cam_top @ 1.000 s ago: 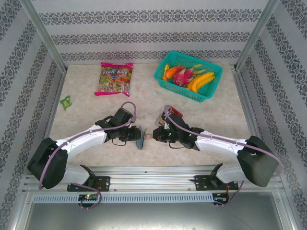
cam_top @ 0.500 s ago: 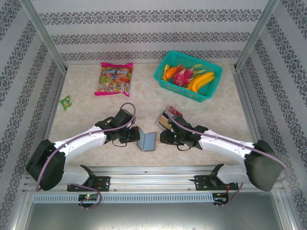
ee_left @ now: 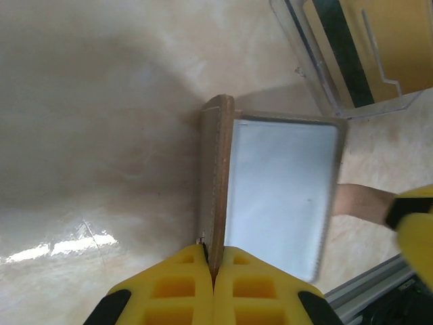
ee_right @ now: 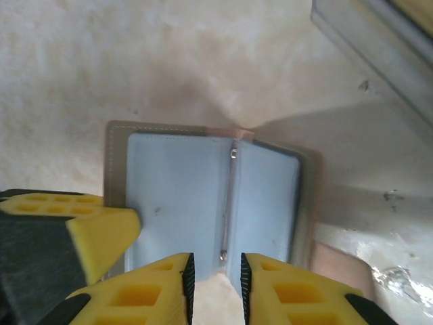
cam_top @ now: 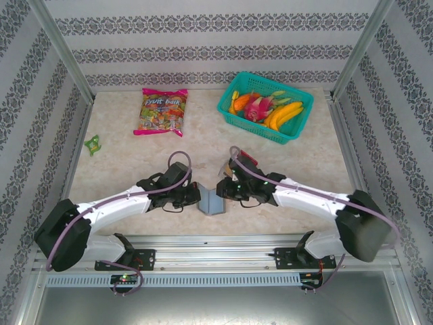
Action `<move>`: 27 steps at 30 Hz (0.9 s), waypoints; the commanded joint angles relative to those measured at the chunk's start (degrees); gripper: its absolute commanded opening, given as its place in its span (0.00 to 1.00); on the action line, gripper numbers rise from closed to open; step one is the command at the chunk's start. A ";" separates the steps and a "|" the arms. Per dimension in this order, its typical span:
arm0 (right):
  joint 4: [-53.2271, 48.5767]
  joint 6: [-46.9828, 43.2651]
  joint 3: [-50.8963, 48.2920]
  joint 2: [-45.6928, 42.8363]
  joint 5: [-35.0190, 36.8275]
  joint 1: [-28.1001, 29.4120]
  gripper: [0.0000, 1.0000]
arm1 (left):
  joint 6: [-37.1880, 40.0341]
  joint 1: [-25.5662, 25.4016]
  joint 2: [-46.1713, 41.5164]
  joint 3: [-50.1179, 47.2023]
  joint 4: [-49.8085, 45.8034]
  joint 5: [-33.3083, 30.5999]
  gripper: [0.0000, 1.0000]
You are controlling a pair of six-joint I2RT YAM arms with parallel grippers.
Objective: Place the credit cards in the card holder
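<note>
L hand (ee_left: 213,261) pinching card holder (ee_left: 281,196) edge, beige tabletop (cam_top: 115,166), patterned walls (cam_top: 203,47)

The right gripper (ee_right: 214,271) is keeping its yellow jaws slightly apart at the lower edge of the open holder (ee_right: 176,196), just under its spine. The holder is showing two pale blue panels inside a tan border. Another yellow finger (ee_right: 95,230) is touching its left edge. A clear plastic edge (ee_right: 379,47) is crossing the top right corner.
</note>
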 commanded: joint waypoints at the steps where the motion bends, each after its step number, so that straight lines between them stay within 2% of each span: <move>1: 4.52 2.30 1.81 4.31 -0.06 2.16 0.29 | -2.36 -0.70 -0.18 -1.84 5.50 -0.08 0.00; 6: -1.95 0.78 6.95 11.27 8.97 5.28 0.33 | 0.27 -0.37 0.94 -4.41 8.02 0.19 0.00; 8: -3.21 1.65 7.58 14.05 8.85 5.46 0.35 | 0.73 -0.25 1.91 -4.31 8.05 1.16 0.00; 9: -3.31 2.07 7.47 14.85 9.01 5.87 0.41 | 1.00 -0.25 1.94 -4.19 7.74 1.56 0.00; 10: -3.49 2.16 7.31 15.46 9.71 6.32 0.42 | 1.12 -0.25 1.74 -4.25 7.13 1.27 0.01; 12: -5.74 1.68 8.21 16.80 11.45 7.25 0.43 | 0.74 -0.25 0.29 -4.94 4.61 -1.80 0.13; 13: -7.06 1.04 8.89 17.54 11.86 7.52 0.44 | 0.54 -0.21 -0.52 -5.28 3.59 -3.31 0.25; 14: -8.87 0.36 10.03 18.49 12.24 7.79 0.45 | 0.47 -0.16 -1.57 -5.50 2.21 -4.75 0.29; 17: -14.64 -1.36 13.75 21.81 14.80 8.90 0.47 | 0.57 -0.15 -5.06 -5.55 -2.14 -8.09 0.34; 18: -16.59 -1.70 14.92 23.04 15.96 9.47 0.48 | 0.08 -0.15 -6.99 -5.69 -4.54 -10.03 0.42; 21: -21.22 -2.79 17.86 26.98 17.63 10.81 0.51 | -2.77 -0.08 -14.20 -7.02 -11.44 -16.96 0.55; 23: -24.75 -2.83 19.75 29.46 19.83 12.34 0.56 | -5.11 0.31 -19.79 -8.29 -16.05 -21.85 0.58; 27: -32.36 -3.74 25.07 35.99 23.46 15.00 0.60 | -9.95 2.51 -33.11 -11.76 -24.22 -29.10 0.65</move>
